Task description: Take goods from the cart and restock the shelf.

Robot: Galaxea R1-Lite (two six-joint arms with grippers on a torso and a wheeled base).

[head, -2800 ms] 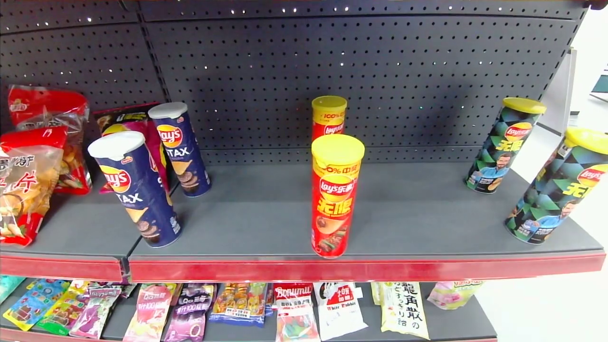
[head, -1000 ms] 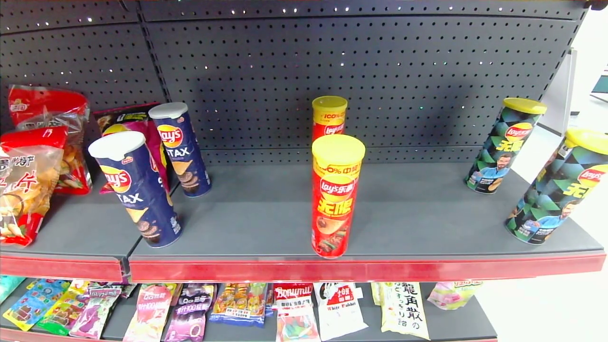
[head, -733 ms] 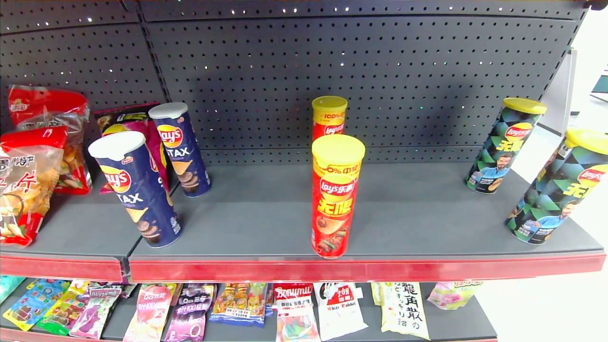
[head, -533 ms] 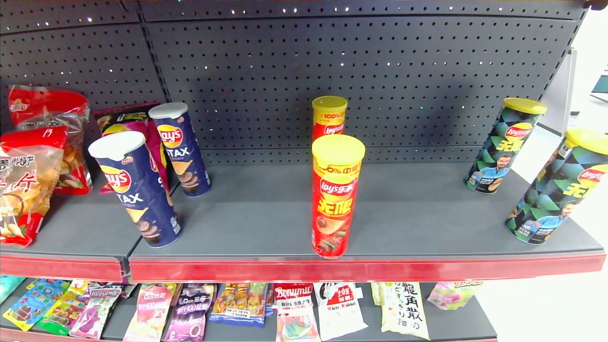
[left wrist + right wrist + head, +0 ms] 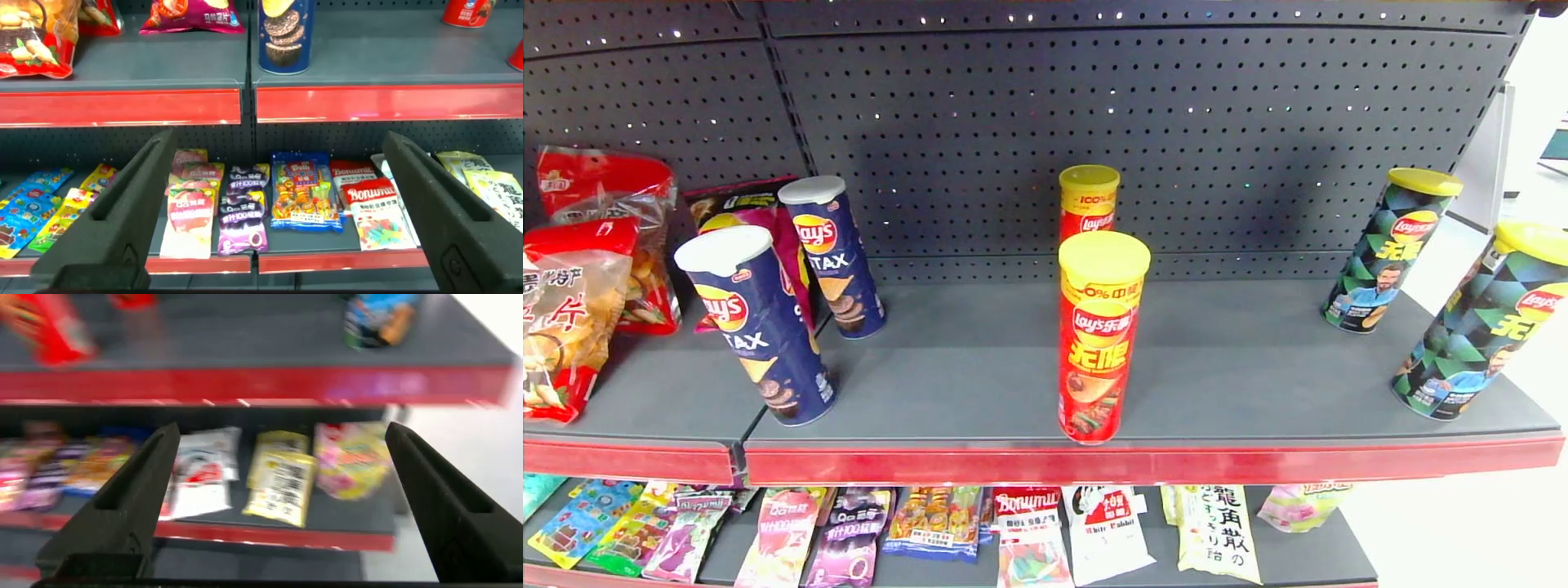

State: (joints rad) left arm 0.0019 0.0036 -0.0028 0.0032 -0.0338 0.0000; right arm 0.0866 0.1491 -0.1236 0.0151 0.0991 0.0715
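Restocking was under way at the snack display. The left gripper and the right gripper hung low before it, each with its fingers spread wide and nothing between them. They faced the bottom tier of flat, colourful snack packets.

Above lay the grey metal shelf with a red front lip. A tall red cardboard canister with a yellow lid stood at six o'clock on its front edge. A dark blue canister with a white lid stood at eight o'clock. At four o'clock was a green-patterned canister with a yellow lid, its far side cut off by the frame. At twelve o'clock a second red canister was half hidden behind the first, close to the black pegboard back wall.

Such tubes were probably light, stiff and smooth, and tall enough to tip easily. A gentle squeeze around mid-body looked the safest hold. The right wrist view was smeared, so the packets there were hard to make out. Which item would go up next could not be told.
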